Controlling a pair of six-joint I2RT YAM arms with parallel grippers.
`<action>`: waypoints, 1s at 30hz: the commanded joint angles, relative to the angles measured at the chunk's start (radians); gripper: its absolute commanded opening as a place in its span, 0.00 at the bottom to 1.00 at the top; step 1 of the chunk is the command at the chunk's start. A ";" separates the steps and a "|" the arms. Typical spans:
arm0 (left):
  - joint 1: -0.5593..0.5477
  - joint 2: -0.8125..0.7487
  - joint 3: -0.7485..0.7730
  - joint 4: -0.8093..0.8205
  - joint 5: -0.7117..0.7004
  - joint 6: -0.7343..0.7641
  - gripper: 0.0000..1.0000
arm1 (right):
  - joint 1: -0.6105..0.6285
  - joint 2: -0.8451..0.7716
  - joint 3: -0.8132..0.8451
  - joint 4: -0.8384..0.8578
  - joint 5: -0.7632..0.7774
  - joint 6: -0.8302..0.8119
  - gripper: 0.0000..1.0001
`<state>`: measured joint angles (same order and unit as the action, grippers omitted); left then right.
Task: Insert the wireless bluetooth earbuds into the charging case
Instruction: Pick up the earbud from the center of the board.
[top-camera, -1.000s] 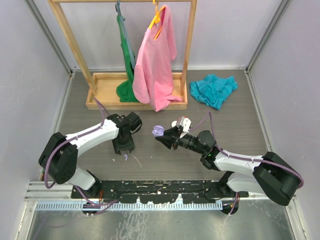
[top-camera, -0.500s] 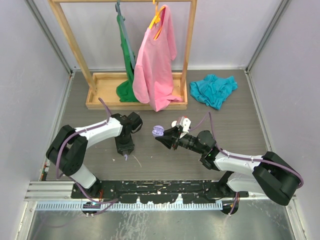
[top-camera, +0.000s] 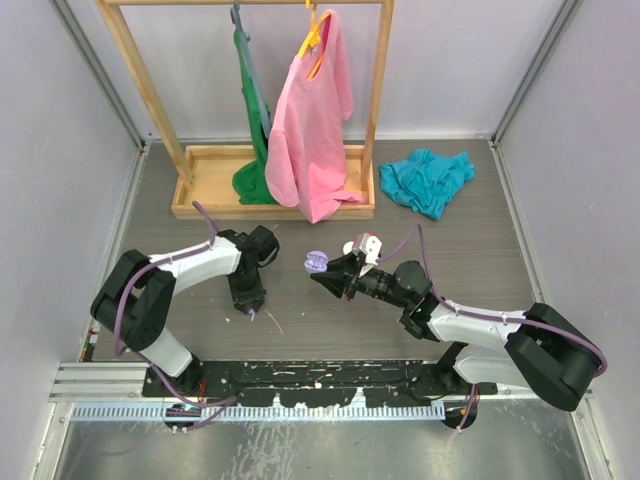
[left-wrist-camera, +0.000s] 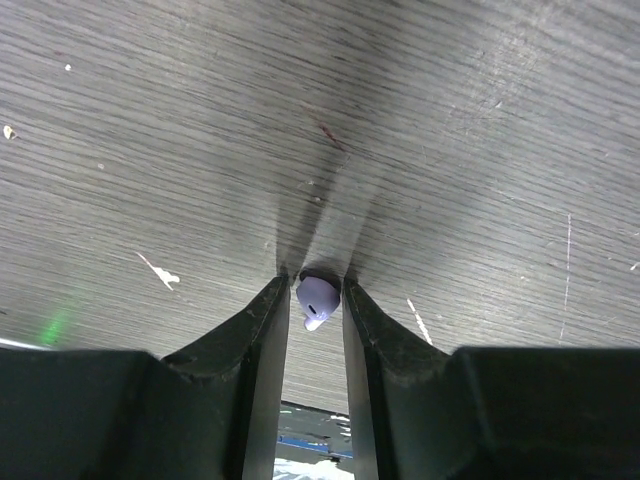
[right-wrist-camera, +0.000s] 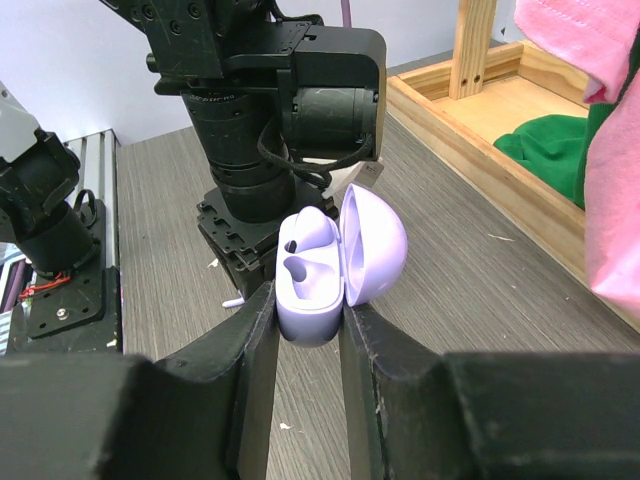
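Left jaws narrowed, closing around lilac earbud (left-wrist-camera: 317, 300) between tips; right jaws grip open case (right-wrist-camera: 312, 300).

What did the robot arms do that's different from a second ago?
The left arm swung its elbow a little to the right in the top view, and the left gripper is now closing around the lilac earbud lying on the table. The right gripper stayed shut on the open charging case, held up in the same spot.
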<state>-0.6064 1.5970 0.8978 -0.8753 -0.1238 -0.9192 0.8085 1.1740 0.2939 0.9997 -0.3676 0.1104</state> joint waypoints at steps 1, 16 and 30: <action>0.010 0.010 -0.038 0.071 0.004 0.022 0.29 | -0.002 -0.005 0.011 0.060 0.003 -0.002 0.01; 0.035 -0.057 -0.151 0.230 0.045 0.068 0.20 | -0.001 0.002 0.020 0.045 -0.007 -0.012 0.01; 0.034 -0.453 -0.212 0.320 0.008 0.174 0.14 | 0.001 0.093 0.060 0.070 -0.058 -0.019 0.01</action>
<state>-0.5728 1.2781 0.6930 -0.6491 -0.0910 -0.7925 0.8085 1.2430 0.3054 0.9955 -0.3912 0.1036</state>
